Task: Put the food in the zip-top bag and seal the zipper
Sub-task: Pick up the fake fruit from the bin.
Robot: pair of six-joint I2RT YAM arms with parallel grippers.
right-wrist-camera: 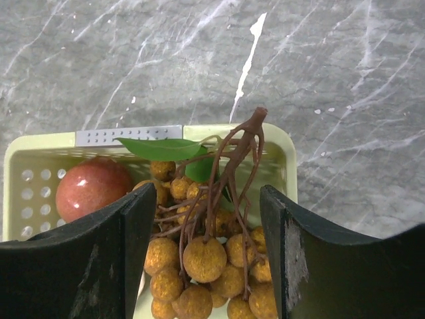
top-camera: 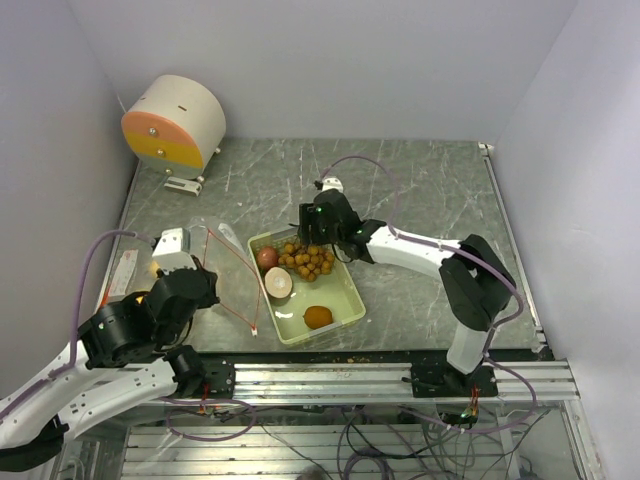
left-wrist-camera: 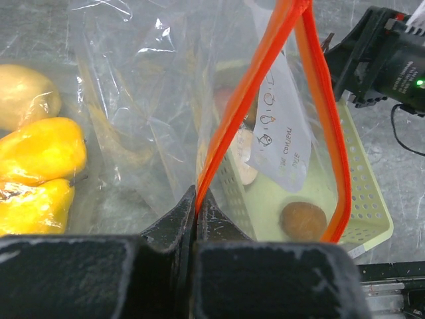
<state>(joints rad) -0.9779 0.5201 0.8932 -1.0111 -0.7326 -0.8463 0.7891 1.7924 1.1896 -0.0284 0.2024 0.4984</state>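
Note:
The clear zip-top bag with an orange zipper rim lies left of the pale green tray. My left gripper is shut on the zipper rim, holding the mouth open. Yellow-orange fruits lie inside the bag. The tray holds a reddish apple, a pale fruit, an orange fruit and the brown berry bunch. My right gripper is open, with its fingers on either side of the berry bunch, beside the apple.
A white and orange drum-shaped object stands at the back left. White walls close in the table on three sides. A metal rail runs along the near edge. A purple cable loops behind the right arm.

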